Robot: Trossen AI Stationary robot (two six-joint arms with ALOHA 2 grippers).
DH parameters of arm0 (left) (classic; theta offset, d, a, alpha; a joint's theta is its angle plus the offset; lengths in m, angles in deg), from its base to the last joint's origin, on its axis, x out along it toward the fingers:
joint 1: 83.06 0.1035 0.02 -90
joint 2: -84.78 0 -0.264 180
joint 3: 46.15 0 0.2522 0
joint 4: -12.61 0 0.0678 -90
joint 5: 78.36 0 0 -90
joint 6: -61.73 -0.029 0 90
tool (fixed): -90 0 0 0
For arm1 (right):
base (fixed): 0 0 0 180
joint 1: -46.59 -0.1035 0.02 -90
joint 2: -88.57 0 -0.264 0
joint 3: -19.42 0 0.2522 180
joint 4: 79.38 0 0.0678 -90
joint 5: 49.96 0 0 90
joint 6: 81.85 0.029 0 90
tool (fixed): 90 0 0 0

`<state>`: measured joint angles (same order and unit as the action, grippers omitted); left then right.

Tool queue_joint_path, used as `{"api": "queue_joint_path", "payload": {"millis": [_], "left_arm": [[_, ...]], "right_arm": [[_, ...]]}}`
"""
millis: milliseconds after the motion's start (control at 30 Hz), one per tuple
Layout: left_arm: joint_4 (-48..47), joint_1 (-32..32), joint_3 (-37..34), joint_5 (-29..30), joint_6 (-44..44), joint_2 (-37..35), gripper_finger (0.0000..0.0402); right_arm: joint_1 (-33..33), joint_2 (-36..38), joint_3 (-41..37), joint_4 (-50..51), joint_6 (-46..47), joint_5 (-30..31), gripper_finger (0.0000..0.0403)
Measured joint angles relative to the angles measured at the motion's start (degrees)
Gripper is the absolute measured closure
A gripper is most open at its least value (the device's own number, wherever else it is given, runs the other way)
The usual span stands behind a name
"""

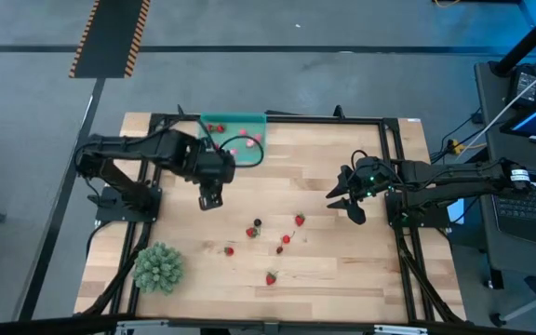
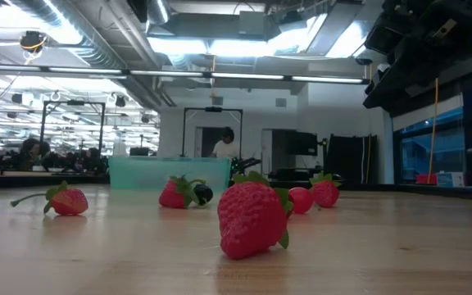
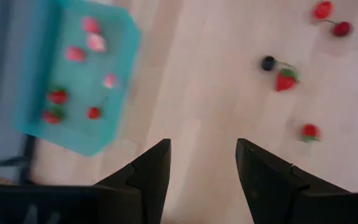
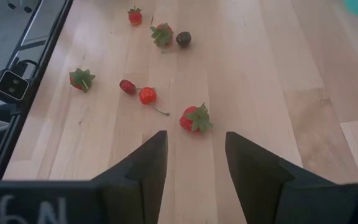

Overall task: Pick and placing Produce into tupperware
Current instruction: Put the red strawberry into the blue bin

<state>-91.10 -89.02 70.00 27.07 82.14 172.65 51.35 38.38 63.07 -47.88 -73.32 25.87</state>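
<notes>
The teal tupperware (image 1: 235, 130) sits at the table's far edge and holds several small red and pink fruits (image 3: 73, 81). Several more fruits lie loose mid-table (image 1: 273, 237), among them a dark one (image 3: 268, 62) and a strawberry (image 4: 194, 118). My left gripper (image 1: 210, 199) hovers open just near of the tupperware, empty, with bare wood between its fingers (image 3: 201, 146). My right gripper (image 1: 344, 203) is open at the right side, and in the right wrist view (image 4: 194, 134) it points toward the loose fruits. In the low view a large strawberry (image 2: 252, 217) rests on the wood in front of the container (image 2: 170, 172).
A spiky green plant-like ball (image 1: 159, 267) stands at the near left corner. A black frame (image 1: 394, 167) borders the table. Bare wood lies between the two grippers. People show in the room behind the table (image 2: 224, 143).
</notes>
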Motion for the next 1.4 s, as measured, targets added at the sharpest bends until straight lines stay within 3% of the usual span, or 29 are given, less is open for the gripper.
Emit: {"api": "queue_joint_path", "payload": {"millis": [67, 267, 433, 633, 900, 1167, 1400], "left_arm": [[0.0, -1.5, 0.0, 3.1, 0.0, 0.0, 0.0227], [0.0, -3.6, -0.1, 1.2, -1.3, -1.2, 0.0235], [0.2, -5.0, -3.1, 3.0, -0.6, -6.3, 0.0243], [7.0, -5.0, -18.2, 5.1, 5.2, -18.2, 0.0250], [29.5, -5.0, -43.6, 3.3, 6.5, -30.7, 0.0250], [49.1, -5.0, -61.7, -8.9, 6.6, -30.4, 0.0257], [67.9, -5.4, -69.1, -16.8, 6.6, -27.1, 0.0267]], "right_arm": [[0.0, 0.0, 0.0, -0.2, 0.0, 0.0, 0.0238], [0.0, 0.0, 0.0, -0.3, 0.0, 0.0, 0.0238], [0.0, 0.0, 0.0, -0.3, 0.0, 0.0, 0.0238], [0.0, 0.0, 0.0, -0.3, 0.0, 0.0, 0.0238], [0.0, 0.0, 0.0, -0.3, 0.0, 0.0, 0.0238], [0.0, 0.0, 0.0, -0.3, 0.0, 0.0, 0.0238], [0.0, 0.0, 0.0, -0.4, 0.0, 0.0, 0.0238]]}}
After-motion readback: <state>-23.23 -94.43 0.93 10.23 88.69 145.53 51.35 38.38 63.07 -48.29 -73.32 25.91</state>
